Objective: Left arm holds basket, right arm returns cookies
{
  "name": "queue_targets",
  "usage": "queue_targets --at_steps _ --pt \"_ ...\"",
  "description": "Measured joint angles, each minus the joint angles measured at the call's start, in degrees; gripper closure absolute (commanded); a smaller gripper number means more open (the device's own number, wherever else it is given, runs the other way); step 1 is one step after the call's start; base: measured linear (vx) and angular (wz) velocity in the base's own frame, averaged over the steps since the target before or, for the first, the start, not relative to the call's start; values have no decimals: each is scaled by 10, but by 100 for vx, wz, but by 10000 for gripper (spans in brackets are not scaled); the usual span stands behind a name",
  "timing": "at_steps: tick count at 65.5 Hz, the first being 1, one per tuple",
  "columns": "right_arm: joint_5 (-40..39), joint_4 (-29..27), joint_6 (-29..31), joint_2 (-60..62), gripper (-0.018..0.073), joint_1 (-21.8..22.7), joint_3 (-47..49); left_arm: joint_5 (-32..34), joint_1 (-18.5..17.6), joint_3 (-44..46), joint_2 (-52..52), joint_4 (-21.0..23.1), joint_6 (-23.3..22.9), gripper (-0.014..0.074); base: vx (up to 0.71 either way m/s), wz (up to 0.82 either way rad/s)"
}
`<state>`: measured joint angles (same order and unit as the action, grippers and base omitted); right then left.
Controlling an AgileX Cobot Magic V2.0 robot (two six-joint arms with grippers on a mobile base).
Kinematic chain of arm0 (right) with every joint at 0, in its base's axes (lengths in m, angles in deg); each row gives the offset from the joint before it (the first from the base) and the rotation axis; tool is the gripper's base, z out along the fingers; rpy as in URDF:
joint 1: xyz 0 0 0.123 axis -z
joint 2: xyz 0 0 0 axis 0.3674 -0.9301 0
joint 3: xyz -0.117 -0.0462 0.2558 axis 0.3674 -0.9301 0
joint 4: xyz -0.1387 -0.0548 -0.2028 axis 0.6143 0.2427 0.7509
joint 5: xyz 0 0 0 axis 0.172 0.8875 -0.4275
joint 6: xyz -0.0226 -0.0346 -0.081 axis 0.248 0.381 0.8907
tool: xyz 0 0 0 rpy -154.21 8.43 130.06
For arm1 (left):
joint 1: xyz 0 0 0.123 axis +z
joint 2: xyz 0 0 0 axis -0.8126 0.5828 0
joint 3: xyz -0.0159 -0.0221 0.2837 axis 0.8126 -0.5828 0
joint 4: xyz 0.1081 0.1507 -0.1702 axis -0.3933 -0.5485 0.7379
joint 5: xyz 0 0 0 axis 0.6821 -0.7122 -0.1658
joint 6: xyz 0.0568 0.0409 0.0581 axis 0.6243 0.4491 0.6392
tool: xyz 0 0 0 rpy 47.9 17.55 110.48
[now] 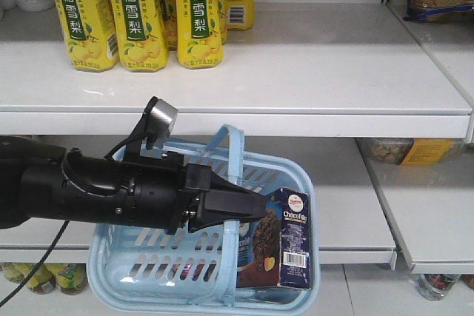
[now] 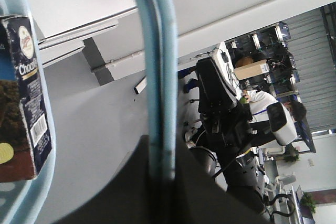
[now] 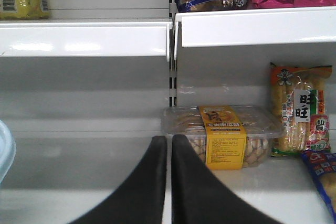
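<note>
left gripper clenched on 1 handle of basket, held up in front of shelf | cookies upright inside basket, at its right end in front view | right gripper closed on nothing, facing snack tray | yellow bottles on shelf above

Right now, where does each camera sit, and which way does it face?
Front view: off the arms, facing the shelves; shows the left arm, its jaws shut on the basket handle.
Left wrist view: behind the left jaws, looking along the handle; the dark jaws show.
Right wrist view: behind the right jaws, facing a snack tray; shut jaws show.
Shared: front and left wrist views both show the cookie box.
</note>
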<state>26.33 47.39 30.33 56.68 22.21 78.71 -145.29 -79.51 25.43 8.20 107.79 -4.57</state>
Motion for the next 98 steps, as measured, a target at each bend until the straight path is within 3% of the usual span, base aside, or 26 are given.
queue_targets --at_steps 52,78,98 --pt "-2 -6 -9 -4 568 0 29 -2 0 0 0 0 0 599 0 0" --pt "53 -20 -13 -210 568 0 190 -2 0 0 0 0 0 599 0 0" --pt "54 -31 -14 -299 566 0 196 -2 0 0 0 0 0 599 0 0"
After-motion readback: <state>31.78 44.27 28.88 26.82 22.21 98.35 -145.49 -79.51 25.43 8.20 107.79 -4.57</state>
